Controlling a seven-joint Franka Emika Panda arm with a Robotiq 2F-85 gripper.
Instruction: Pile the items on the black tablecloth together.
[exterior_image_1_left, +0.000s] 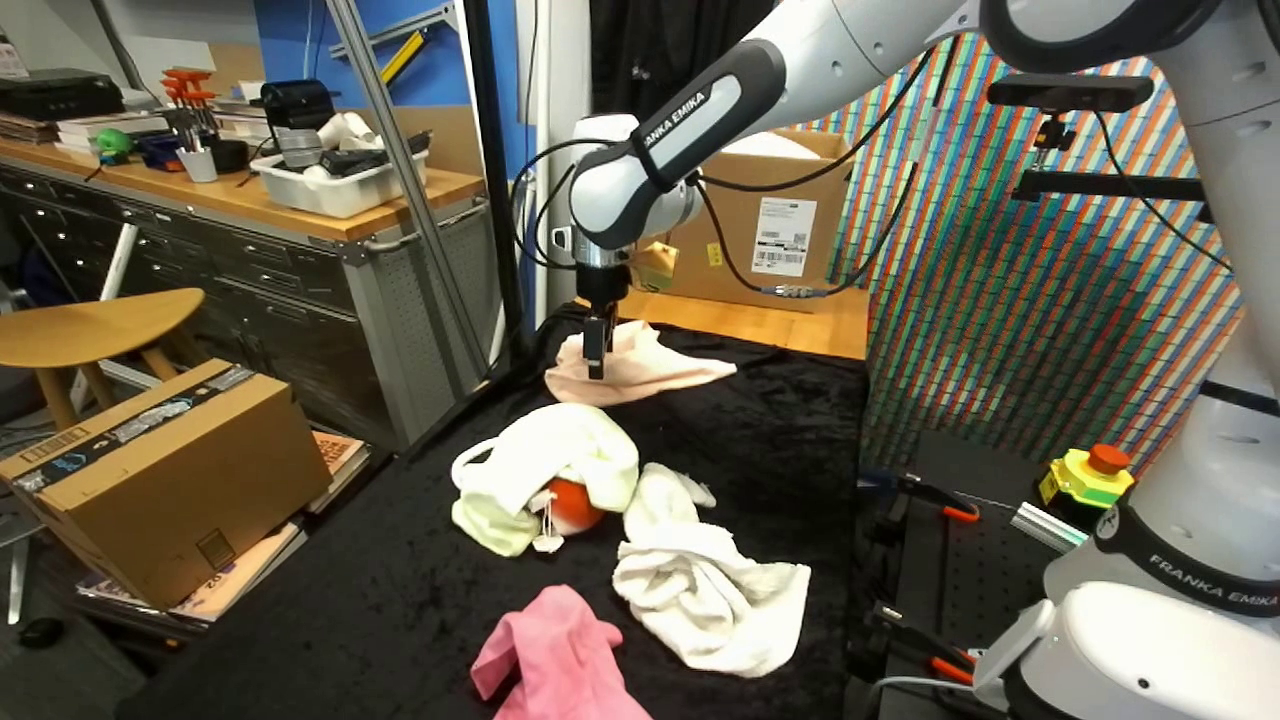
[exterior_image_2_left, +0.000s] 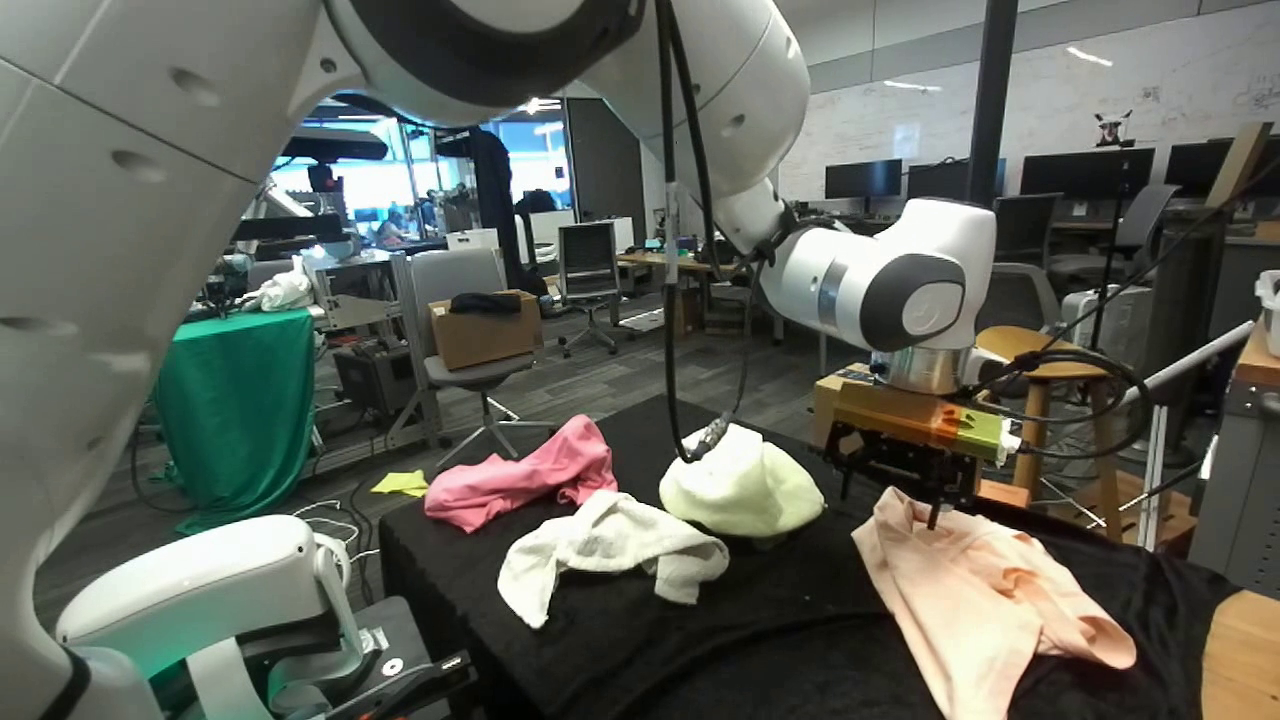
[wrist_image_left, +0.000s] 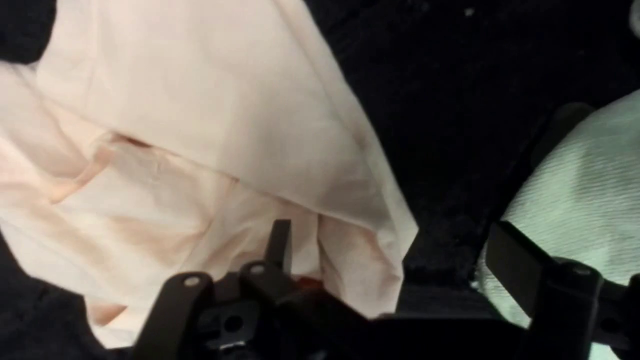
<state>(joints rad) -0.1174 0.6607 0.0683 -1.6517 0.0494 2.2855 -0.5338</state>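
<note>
The black tablecloth (exterior_image_1_left: 370, 580) covers the table. A peach cloth (exterior_image_1_left: 655, 365) lies at its far end in an exterior view; it also shows in the wrist view (wrist_image_left: 210, 90). Next to it is a pale green hat-like cloth item (exterior_image_1_left: 560, 440), partly over an orange-red round thing (exterior_image_1_left: 572, 508). A crumpled white cloth (exterior_image_1_left: 730, 610) and a pink cloth (exterior_image_1_left: 560, 660) lie farther off. My gripper (wrist_image_left: 390, 230) is open and empty. One finger is over the peach cloth, the other over the edge of the green item. Whether fingertips touch cloth I cannot tell.
A large cardboard box (exterior_image_1_left: 720, 215) stands behind the table's far end. A metal pole (exterior_image_1_left: 410, 180) and another cardboard box (exterior_image_1_left: 170, 480) stand beside the table. The arm's cable (exterior_image_2_left: 672, 350) hangs in front of the green item in an exterior view.
</note>
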